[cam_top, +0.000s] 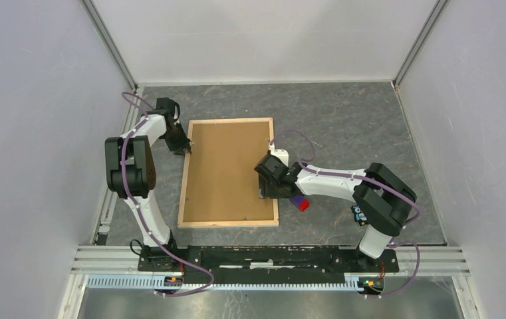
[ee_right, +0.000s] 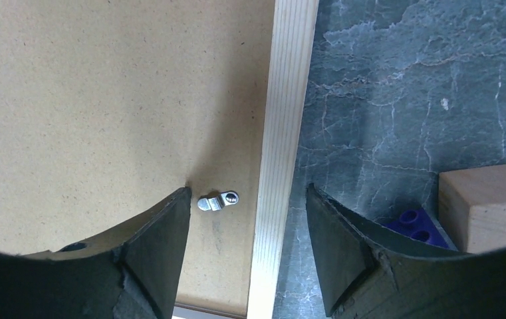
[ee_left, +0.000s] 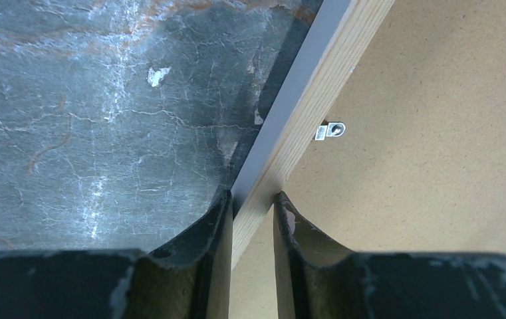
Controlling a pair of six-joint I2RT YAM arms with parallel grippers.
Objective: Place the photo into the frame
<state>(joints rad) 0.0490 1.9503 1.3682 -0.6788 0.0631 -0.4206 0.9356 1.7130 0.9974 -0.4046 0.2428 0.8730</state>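
Frame [cam_top: 185, 179]: you have it lying flat on the dark marbled surface [cam_top: 343, 126], between the two arms, long sides running away from the bases. In the wrist views its slats [ee_left: 310, 100] [ee_right: 286, 100] show pale, lined wood.

In the frame: a plain brown backing board [cam_top: 227, 169] fills the whole opening and sits level inside the slats. You cannot see what lies under the board.

Clips: a small metal turn clip [ee_left: 330, 130] sits on the board just inside the left slat. Another [ee_right: 218, 201] sits just inside the right slat.

Left hand [cam_top: 182, 147]: narrow. In its own view [ee_left: 253, 199] the fingers stand on either side of the left slat near the far corner. One is against the outer edge over the surface, the other against the inner edge over the board [ee_left: 436, 166]. The slat fills the gap, so you are gripping the frame here.

Right hand [cam_top: 268, 189]: wide and holding nothing. In its own view [ee_right: 247, 193] it straddles the right slat, one finger above the board [ee_right: 104, 100] beside the clip, the other above the bare surface.

Beside the frame: a blue studded brick [ee_right: 413, 222] and a tan block [ee_right: 486, 206] lie touching each other on the surface, just right of the right slat.
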